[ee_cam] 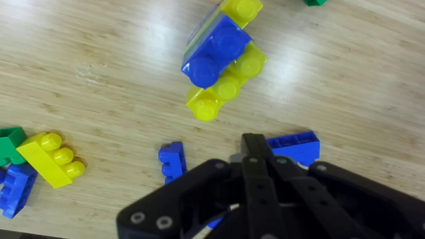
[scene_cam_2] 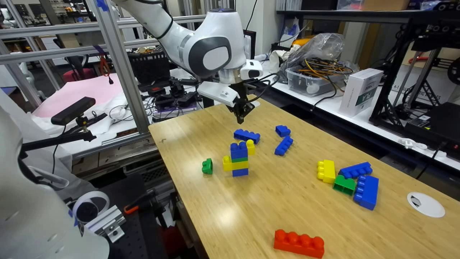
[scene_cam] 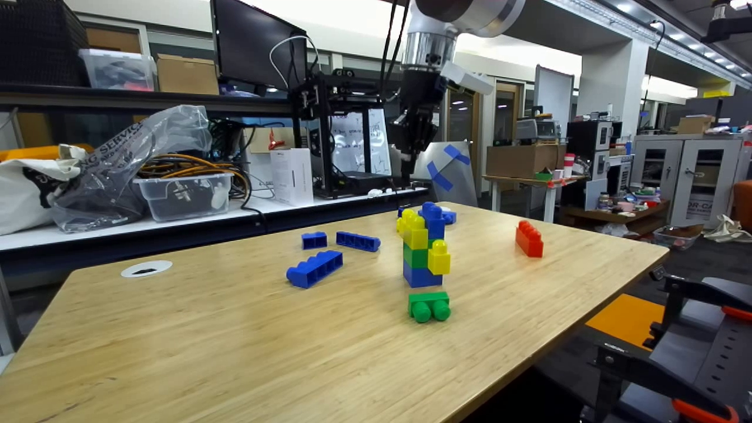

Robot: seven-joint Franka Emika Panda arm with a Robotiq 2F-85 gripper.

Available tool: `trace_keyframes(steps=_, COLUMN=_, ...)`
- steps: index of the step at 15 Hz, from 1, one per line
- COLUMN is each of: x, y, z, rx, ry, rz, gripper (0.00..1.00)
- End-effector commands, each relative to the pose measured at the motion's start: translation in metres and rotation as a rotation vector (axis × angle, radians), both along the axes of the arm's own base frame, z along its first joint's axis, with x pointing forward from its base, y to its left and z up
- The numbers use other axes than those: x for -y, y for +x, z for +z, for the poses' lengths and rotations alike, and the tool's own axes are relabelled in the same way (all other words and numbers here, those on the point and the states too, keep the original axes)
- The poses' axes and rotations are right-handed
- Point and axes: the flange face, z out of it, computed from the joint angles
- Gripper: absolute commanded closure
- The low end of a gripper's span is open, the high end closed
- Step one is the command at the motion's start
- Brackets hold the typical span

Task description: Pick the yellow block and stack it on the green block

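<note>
A loose yellow block [scene_cam_2: 326,171] lies on its side on the table, touching a green block [scene_cam_2: 344,185]; the wrist view shows this yellow block [ee_cam: 46,161] and green block [ee_cam: 11,142] at the left. A second green block [scene_cam_2: 207,166] lies alone near the table edge. A mixed stack [scene_cam: 424,247] of blue, green and yellow blocks stands upright, with a yellow block [ee_cam: 229,84] high on it beside the top blue one. My gripper [ee_cam: 253,137] is shut and empty above the table; it also shows in both exterior views [scene_cam: 406,176] [scene_cam_2: 240,120].
Several loose blue blocks lie about, one [scene_cam_2: 247,135] below the gripper, one [scene_cam_2: 284,145] beside it, and one [scene_cam_2: 366,192] by the green block. A red block [scene_cam_2: 299,244] lies on the table [scene_cam_2: 273,201]. A shelf with a plastic bin [scene_cam: 185,197] and 3D printer stands alongside.
</note>
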Motion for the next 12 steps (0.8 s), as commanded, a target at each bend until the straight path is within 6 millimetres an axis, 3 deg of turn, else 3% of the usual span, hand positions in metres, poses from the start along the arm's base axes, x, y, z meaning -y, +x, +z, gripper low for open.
trace_keyframes(steps=1, x=0.025, y=0.006, z=0.006, rx=-0.089, ry=0.096, rz=-0.054, gripper=0.89)
trace_keyframes(steps=2, x=0.032, y=0.008, z=0.005, rx=-0.136, ry=0.110, rz=-0.063, gripper=0.73)
trace_keyframes(steps=6, x=0.060, y=0.009, z=0.008, rx=-0.248, ry=0.123, rz=-0.137, gripper=0.46)
trace_keyframes(steps=12, x=0.085, y=0.007, z=0.001, rx=-0.346, ry=0.139, rz=-0.220, gripper=0.05)
